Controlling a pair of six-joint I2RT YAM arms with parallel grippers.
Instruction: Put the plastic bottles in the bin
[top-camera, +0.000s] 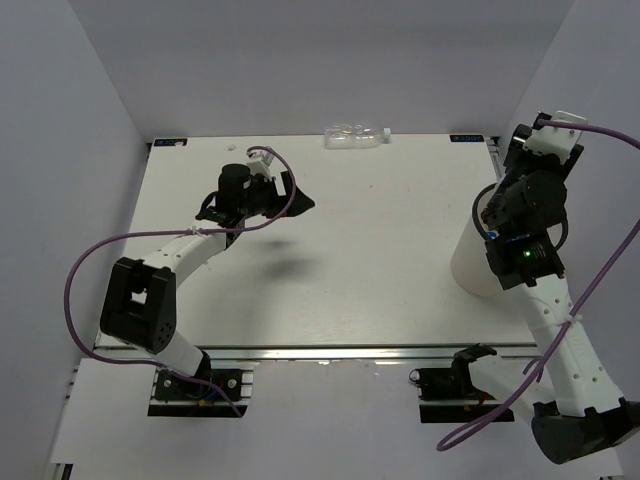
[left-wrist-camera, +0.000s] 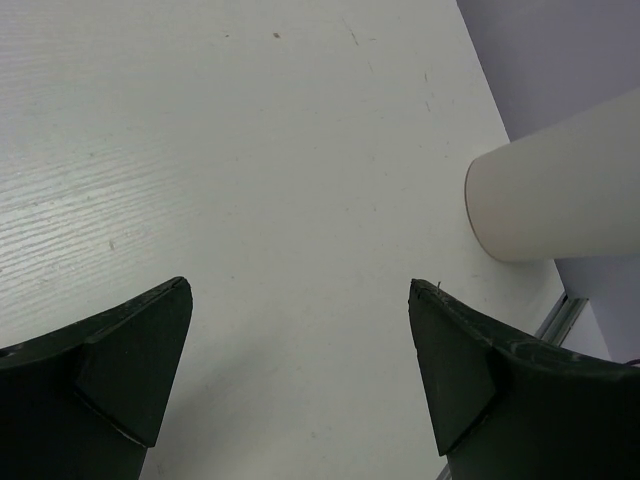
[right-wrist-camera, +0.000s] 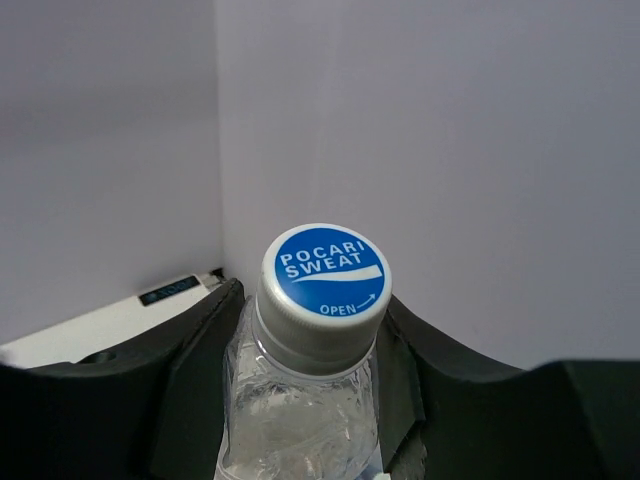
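Observation:
My right gripper (right-wrist-camera: 318, 350) is shut on the neck of a clear plastic bottle with a blue cap (right-wrist-camera: 325, 272), holding it upright in the air near the back right corner. In the top view this gripper (top-camera: 525, 160) is high above the bin (top-camera: 470, 262), a tall white round container at the table's right side. The held bottle is hidden there by the arm. One clear unlabelled bottle (top-camera: 355, 135) lies on its side at the table's back edge. My left gripper (top-camera: 298, 203) is open and empty above bare table (left-wrist-camera: 300, 290). The bin also shows in the left wrist view (left-wrist-camera: 560, 190).
Grey walls enclose the table on the left, back and right. The white table (top-camera: 350, 250) ends in a metal rail at the near edge (top-camera: 330, 352). Purple cables loop from both arms.

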